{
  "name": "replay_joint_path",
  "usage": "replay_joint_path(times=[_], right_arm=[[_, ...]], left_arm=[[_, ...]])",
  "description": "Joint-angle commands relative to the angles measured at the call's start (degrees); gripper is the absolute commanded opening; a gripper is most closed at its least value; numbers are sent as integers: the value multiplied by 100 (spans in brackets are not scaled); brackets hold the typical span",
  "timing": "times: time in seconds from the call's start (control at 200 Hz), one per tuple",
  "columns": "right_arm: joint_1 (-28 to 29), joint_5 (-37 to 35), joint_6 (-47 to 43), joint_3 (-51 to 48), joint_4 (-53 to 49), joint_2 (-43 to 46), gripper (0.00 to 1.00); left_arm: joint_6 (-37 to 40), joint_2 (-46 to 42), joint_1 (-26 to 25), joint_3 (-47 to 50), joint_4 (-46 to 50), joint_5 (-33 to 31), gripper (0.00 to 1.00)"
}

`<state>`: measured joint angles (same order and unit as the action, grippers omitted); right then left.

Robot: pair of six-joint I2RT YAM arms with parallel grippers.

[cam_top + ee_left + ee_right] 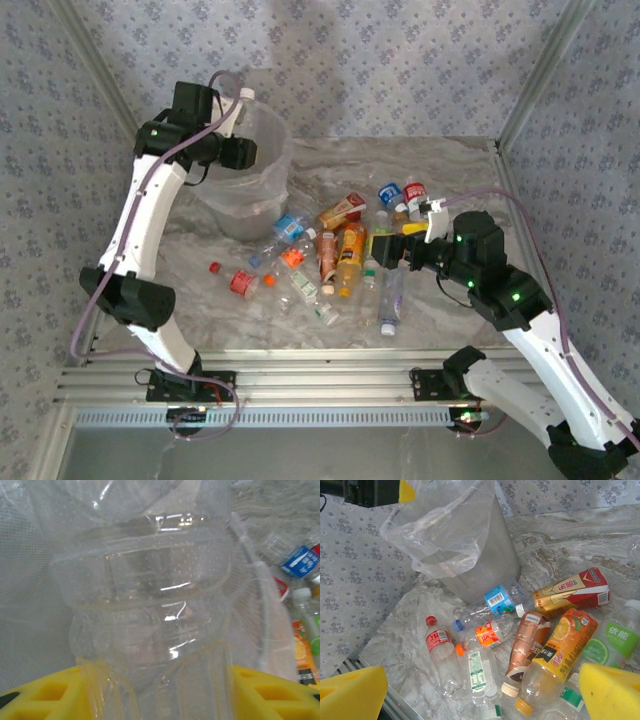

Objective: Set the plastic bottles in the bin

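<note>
The left fingers (pixel 40 697) hold a clear plastic bottle (pixel 155 605) up over the bin (pixel 262 170) at the far left, and the right fingers (pixel 355 692) are spread wide above the other bottles (pixel 350 250), which lie on the tabletop (pixel 450 170) just right of the bin.

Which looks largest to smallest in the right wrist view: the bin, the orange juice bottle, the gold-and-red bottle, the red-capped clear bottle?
1. Round grey mesh bin with a clear plastic liner.
2. Orange-labelled plastic juice bottle.
3. Gold-and-red plastic bottle.
4. Small clear red-capped plastic bottle.
</note>
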<state>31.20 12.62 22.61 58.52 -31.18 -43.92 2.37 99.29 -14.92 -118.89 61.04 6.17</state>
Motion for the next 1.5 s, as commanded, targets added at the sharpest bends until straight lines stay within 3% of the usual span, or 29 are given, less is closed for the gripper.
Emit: replay_joint_path(times=[0.0, 0.27, 0.56, 1.494], right_arm=[[-14, -58, -95, 68, -47, 26, 100], [-9, -56, -81, 3, -73, 7, 100], [-14, -93, -81, -87, -25, -10, 100], [-11, -787, 308, -166, -442, -178, 100]], left_arm=[[400, 354, 165, -404, 504, 52, 49], [511, 1010, 367, -803, 757, 483, 50], [488, 1588, 367, -864, 862, 491, 50], [286, 2028, 366, -216, 780, 503, 58]])
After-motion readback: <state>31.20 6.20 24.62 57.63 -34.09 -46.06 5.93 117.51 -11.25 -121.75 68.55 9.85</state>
